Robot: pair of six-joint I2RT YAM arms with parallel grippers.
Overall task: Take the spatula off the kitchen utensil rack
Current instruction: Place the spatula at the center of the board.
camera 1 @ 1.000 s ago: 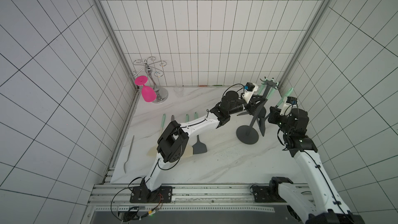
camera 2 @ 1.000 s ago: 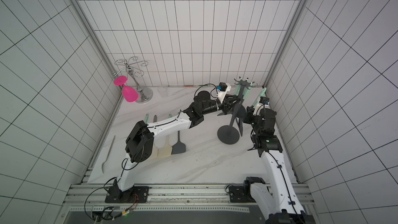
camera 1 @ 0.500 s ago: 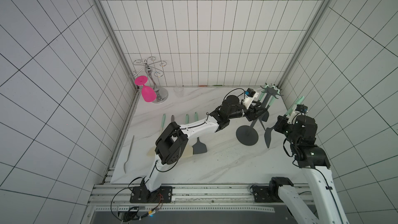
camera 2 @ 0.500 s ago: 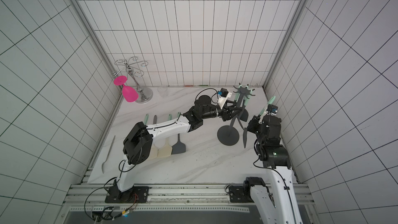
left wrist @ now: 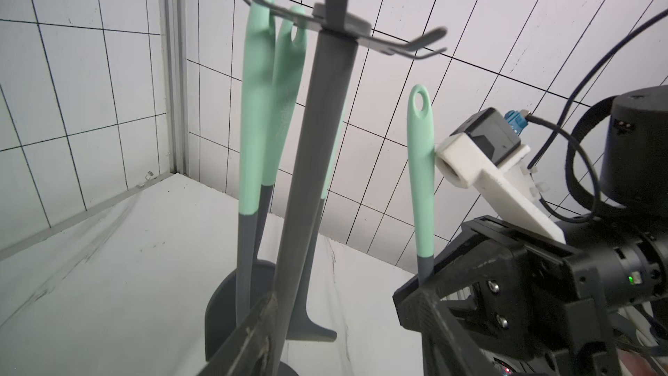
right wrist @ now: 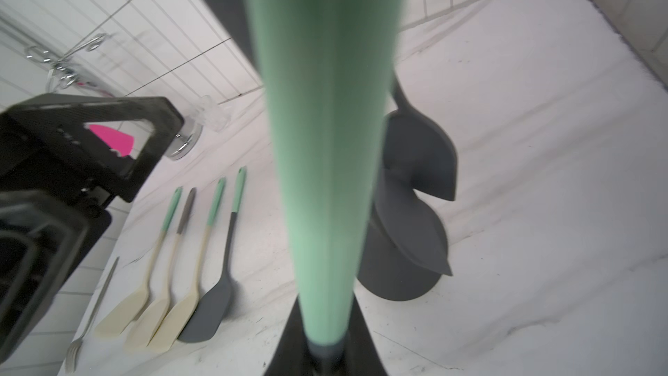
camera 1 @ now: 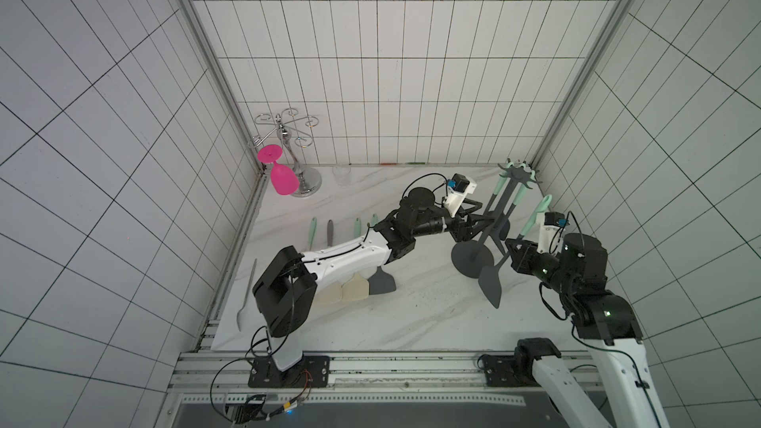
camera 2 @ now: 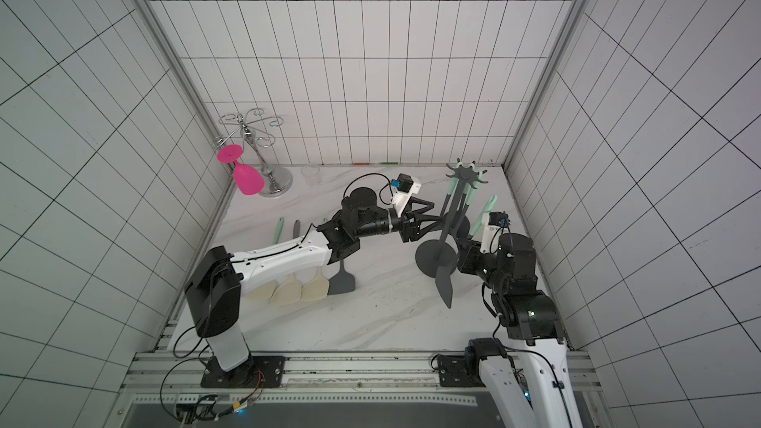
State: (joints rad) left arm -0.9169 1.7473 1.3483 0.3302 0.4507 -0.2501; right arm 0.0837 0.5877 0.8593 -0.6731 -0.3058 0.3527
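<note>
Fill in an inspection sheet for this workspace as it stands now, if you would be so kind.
Surface: white marbled table, faintly speckled.
Job's things: spatula off the rack; hanging utensils on its hooks.
Clutter: row of spatulas, fork, glass holder with pink glass, clear glass.
Grippers: left gripper open about the rack's pole; right gripper shut on the spatula.
Cables: cable loop at the left wrist.
Surroundings: tiled walls, rail in front.

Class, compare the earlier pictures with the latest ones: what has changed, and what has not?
The right tool, shut on the spatula, drew it away from the rack, toward the front. The left tool, which clamped the pole, has opened. The rack's top and the utensils hanging on it shifted a little; the row lying on the table stayed put.
</note>
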